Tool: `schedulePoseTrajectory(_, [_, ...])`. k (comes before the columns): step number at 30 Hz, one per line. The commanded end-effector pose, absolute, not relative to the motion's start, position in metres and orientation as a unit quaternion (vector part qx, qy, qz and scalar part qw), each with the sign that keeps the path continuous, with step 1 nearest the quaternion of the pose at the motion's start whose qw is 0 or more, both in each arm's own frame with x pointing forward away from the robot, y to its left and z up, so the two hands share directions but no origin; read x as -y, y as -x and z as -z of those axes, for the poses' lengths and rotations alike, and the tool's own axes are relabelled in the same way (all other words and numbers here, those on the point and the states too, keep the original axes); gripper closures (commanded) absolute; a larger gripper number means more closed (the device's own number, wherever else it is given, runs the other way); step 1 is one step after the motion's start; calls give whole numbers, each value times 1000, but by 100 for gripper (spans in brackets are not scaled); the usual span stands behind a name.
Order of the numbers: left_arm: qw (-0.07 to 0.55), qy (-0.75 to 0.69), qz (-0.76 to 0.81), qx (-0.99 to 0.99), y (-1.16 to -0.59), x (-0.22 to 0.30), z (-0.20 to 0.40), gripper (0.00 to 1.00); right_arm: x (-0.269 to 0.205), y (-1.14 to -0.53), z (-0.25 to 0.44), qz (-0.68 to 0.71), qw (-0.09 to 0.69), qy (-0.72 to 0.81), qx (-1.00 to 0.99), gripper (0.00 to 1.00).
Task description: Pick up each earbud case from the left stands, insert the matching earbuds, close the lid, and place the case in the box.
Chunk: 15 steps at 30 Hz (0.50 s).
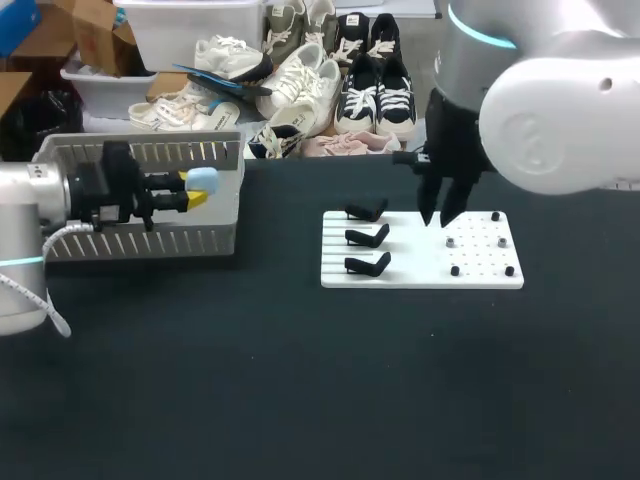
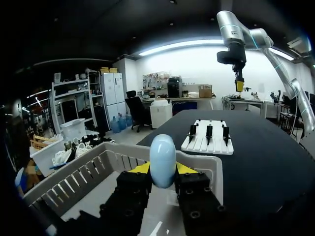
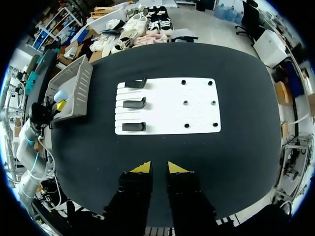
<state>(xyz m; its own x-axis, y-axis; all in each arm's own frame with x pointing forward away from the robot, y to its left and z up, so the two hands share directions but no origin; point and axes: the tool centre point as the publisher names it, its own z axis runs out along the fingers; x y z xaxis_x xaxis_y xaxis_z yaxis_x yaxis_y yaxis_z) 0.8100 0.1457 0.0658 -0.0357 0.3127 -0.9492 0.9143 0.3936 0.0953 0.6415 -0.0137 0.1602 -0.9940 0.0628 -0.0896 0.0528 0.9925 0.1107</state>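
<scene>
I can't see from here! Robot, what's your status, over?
Left end effector shut on blue earbud case, over grey box. Right end effector nearly shut, empty, above white board. Stands bare. Nothing in the way.

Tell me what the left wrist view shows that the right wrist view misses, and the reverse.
Left wrist only: the yellow fingertips of the left hand clamping the pale blue rounded earbud case from both sides, over the grey slatted plastic box. Right wrist only: the small black pegs on the flat white board. Both: case, box, board, its three empty black stands, and the right hand.
</scene>
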Motion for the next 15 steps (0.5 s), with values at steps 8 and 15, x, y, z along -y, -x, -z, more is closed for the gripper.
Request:
schedulePoseTrajectory(8, [509,-485,300,-645,-819,-142,-79,0,16,-641,-165,-52,62,-34,-996,82])
schedulePoseTrajectory(15, [524,-501,294,-623,-802,-122,-114,0,38,-650,-174,-56,93,-32,-994,79])
